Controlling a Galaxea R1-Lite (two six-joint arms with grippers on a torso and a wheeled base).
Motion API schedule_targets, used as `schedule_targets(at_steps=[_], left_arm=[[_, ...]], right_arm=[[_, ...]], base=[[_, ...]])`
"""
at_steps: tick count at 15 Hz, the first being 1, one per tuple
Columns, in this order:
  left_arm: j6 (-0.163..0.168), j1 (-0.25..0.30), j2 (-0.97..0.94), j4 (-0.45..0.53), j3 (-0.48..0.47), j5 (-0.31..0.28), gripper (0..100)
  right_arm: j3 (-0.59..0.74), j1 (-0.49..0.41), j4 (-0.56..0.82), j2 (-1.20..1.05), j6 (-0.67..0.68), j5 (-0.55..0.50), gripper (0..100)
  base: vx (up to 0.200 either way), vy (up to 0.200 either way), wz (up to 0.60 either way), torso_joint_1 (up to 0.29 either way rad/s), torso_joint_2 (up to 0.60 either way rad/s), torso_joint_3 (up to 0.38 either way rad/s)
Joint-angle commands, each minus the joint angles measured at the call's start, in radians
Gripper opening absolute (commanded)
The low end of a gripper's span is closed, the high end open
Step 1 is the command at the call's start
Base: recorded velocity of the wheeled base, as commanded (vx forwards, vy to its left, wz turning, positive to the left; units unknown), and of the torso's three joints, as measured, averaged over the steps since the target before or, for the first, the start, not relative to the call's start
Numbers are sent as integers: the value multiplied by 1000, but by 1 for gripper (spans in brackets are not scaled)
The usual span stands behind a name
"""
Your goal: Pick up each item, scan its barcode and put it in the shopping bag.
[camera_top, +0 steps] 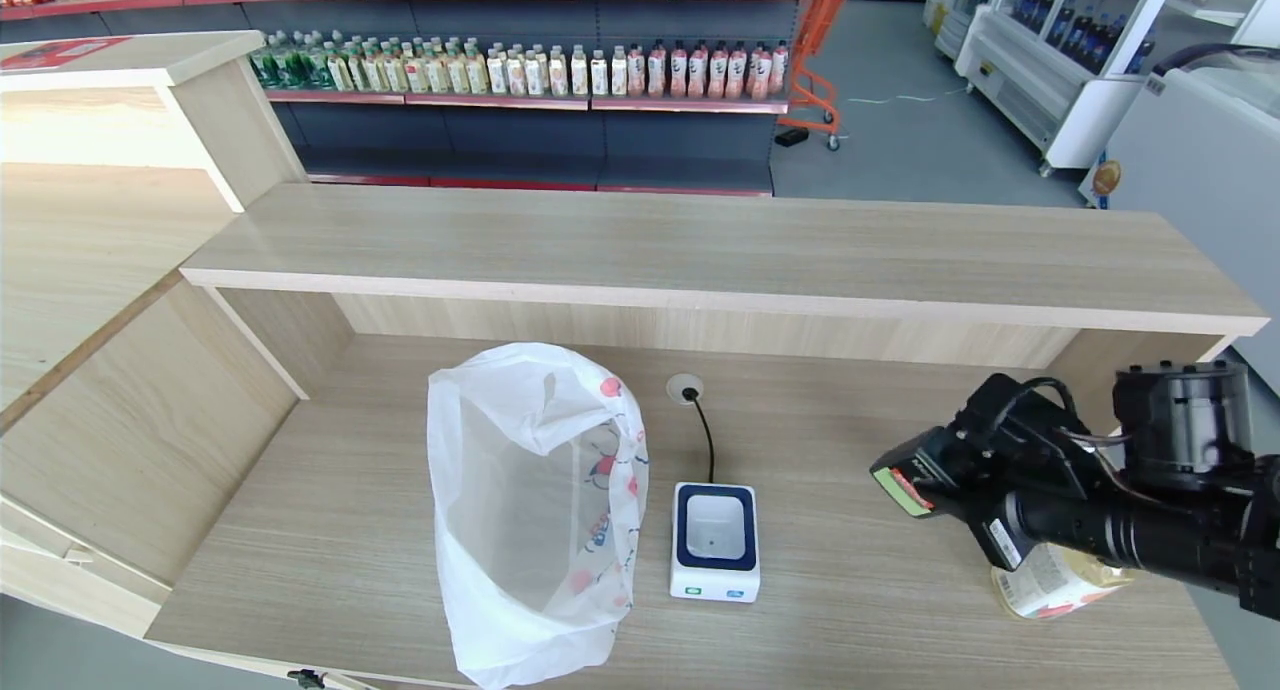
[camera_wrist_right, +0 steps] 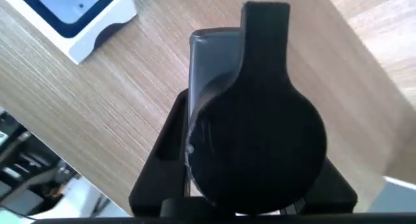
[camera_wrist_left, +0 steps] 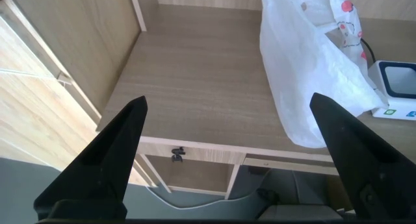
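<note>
**Checkout counter: bag open, one item under the right arm**

The counter (camera_top: 860, 610) is pale wood-grain, with side panels and a raised ledge (camera_top: 700, 245) along its far side. The right gripper (camera_top: 905, 488) hangs low over the counter's right part. A small green-and-red face shows at its front end, and the gripper is clamped on something. Just behind it, under the arm, a cream container (camera_top: 1050, 582) with red print lies on the wood.

To that gripper's left stands the white scanner (camera_top: 714, 542), window facing up. Its black cable (camera_top: 706, 435) runs to a port in the counter. The shopping bag (camera_top: 535, 515), white and translucent, stands just left of the scanner with its mouth open.

The left gripper (camera_wrist_left: 227, 104) is spread wide open with nothing between its fingers (camera_wrist_left: 127, 136). It hovers off the counter's near edge, and the bag is ahead of it.

Past the ledge are a grey floor (camera_top: 900, 130), shelves (camera_top: 520, 100) lined with bottles (camera_top: 600, 70), an orange trolley (camera_top: 815, 60), and white chillers (camera_top: 1070, 60) to the right.
</note>
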Motion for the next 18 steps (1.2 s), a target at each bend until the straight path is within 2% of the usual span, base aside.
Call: schedule_targets(at_steps=[1, 2, 3, 6, 7, 8, 11, 15, 18], left_arm=[[0, 0, 0, 0, 0, 1, 100], [-2, 2, 0, 0, 0, 1, 100], [0, 2, 0, 0, 0, 1, 100], [0, 2, 0, 0, 0, 1, 100], [0, 0, 0, 0, 0, 1, 100], [-2, 2, 0, 0, 0, 1, 100], [-2, 2, 0, 0, 0, 1, 100], [0, 2, 0, 0, 0, 1, 100], [0, 2, 0, 0, 0, 1, 100]], right_arm=[[69, -11, -47, -153, -232, 6, 0], [69, -24, -52, -172, -394, 15, 0], [67, -28, -55, -190, -606, 95, 0], [76, -39, -36, -139, -1312, 538, 0], [73, -25, -12, -112, -1548, 615, 0], [75, 24, 1, -101, -1687, 650, 0], [60, 130, 79, -26, -1954, 670, 0], [20, 185, 53, 26, -2051, 784, 0], [-2, 254, -29, 46, -2049, 785, 0]], base=[[0, 0, 0, 0, 0, 0], [0, 0, 0, 0, 0, 0], [0, 0, 0, 0, 0, 0], [0, 0, 0, 0, 0, 0], [0, 0, 0, 0, 0, 0], [0, 0, 0, 0, 0, 0], [0, 0, 0, 0, 0, 0], [0, 0, 0, 0, 0, 0], [0, 0, 0, 0, 0, 0]])
